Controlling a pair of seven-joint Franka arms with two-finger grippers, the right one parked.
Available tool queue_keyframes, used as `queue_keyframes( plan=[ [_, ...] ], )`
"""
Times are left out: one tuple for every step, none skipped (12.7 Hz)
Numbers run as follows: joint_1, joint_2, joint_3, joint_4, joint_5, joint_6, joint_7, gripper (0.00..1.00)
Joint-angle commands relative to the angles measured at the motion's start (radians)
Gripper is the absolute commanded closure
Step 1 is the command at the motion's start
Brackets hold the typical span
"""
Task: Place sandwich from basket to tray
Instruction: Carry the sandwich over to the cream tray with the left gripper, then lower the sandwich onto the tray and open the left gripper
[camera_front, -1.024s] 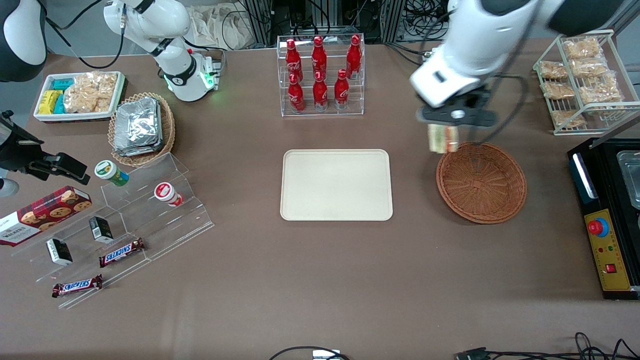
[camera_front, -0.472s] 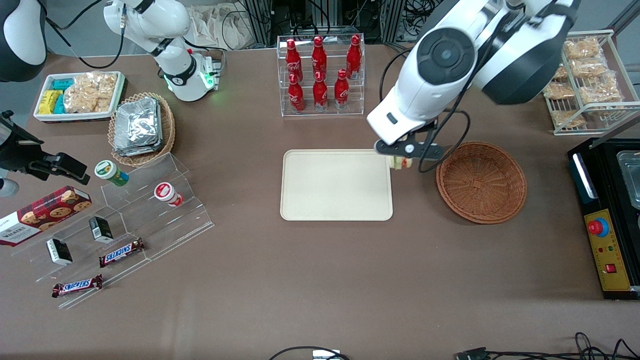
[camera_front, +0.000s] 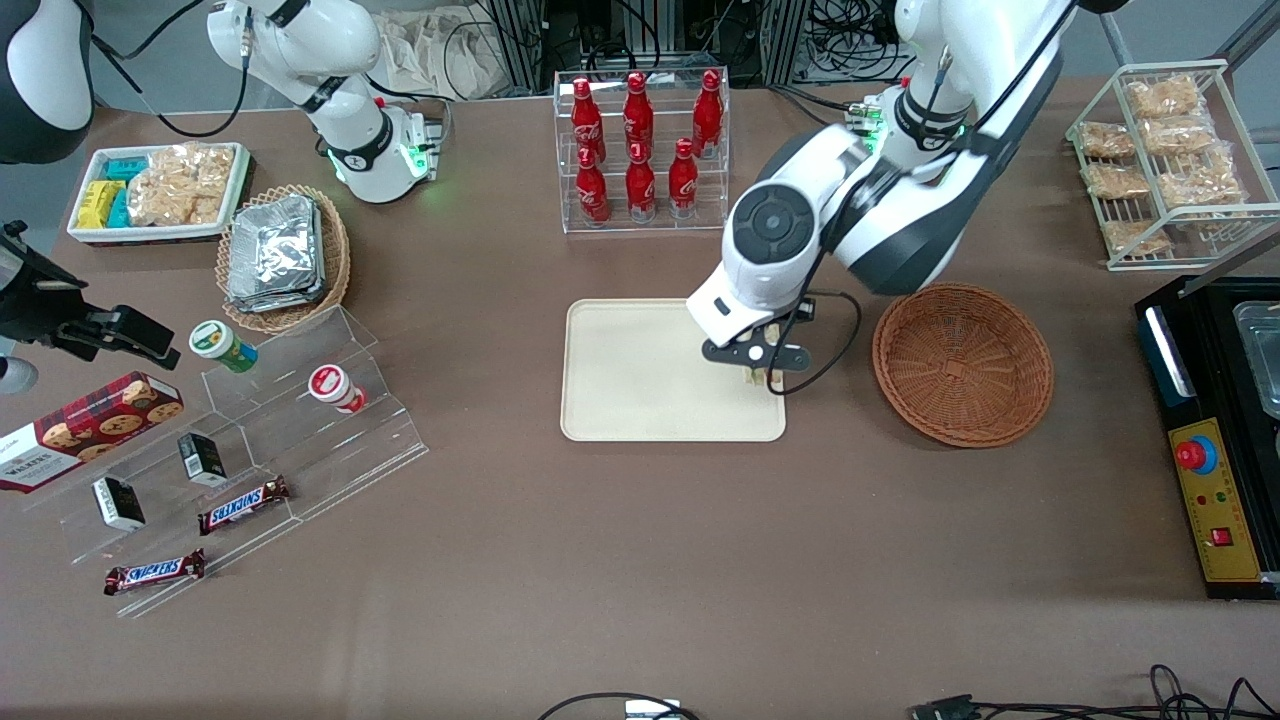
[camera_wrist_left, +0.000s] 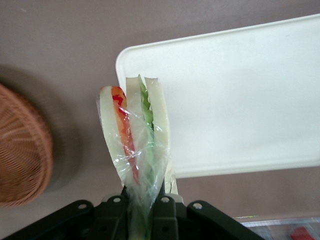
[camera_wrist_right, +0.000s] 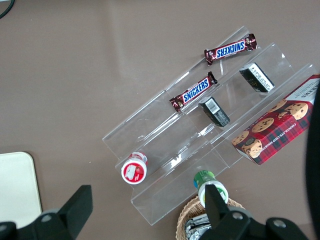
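Observation:
My left gripper (camera_front: 762, 378) hangs over the cream tray (camera_front: 640, 380), at the tray's corner nearest the basket and the front camera. It is shut on the sandwich (camera_wrist_left: 134, 135), a plastic-wrapped wedge of pale bread with red and green filling, held between the fingers (camera_wrist_left: 167, 212). In the front view only a sliver of the sandwich (camera_front: 771, 378) shows under the arm. The reddish-brown wicker basket (camera_front: 963, 363) stands beside the tray toward the working arm's end and holds nothing; its rim also shows in the left wrist view (camera_wrist_left: 20, 150).
A clear rack of red cola bottles (camera_front: 640, 150) stands farther from the front camera than the tray. A tan basket of foil packets (camera_front: 282, 255), a white snack dish (camera_front: 158, 190) and a clear stepped display (camera_front: 250, 440) lie toward the parked arm's end. A wire snack rack (camera_front: 1165, 160) and a black control box (camera_front: 1215, 440) are near the basket.
My left gripper has carried the sandwich from above the basket's rim sideways to the tray, and has come lower and nearer the front camera over the tray's corner.

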Motion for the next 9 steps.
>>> queue_keyframes(
  plan=[
    [0.023,0.044,-0.01,-0.076,0.069,0.112,-0.065,1.0],
    [0.018,0.073,-0.01,-0.078,0.096,0.129,-0.09,1.0],
    [0.012,0.097,-0.008,-0.082,0.127,0.153,-0.119,1.0],
    [0.012,0.116,-0.008,-0.097,0.149,0.186,-0.144,1.0],
    [0.01,0.136,-0.01,-0.11,0.172,0.218,-0.159,1.0],
    [0.01,0.156,-0.008,-0.114,0.193,0.241,-0.171,1.0],
    [0.01,0.174,-0.008,-0.114,0.215,0.249,-0.187,1.0],
    [0.01,0.191,-0.008,-0.116,0.247,0.253,-0.193,1.0],
    [0.01,0.205,-0.008,-0.116,0.259,0.264,-0.196,1.0]
  ],
)
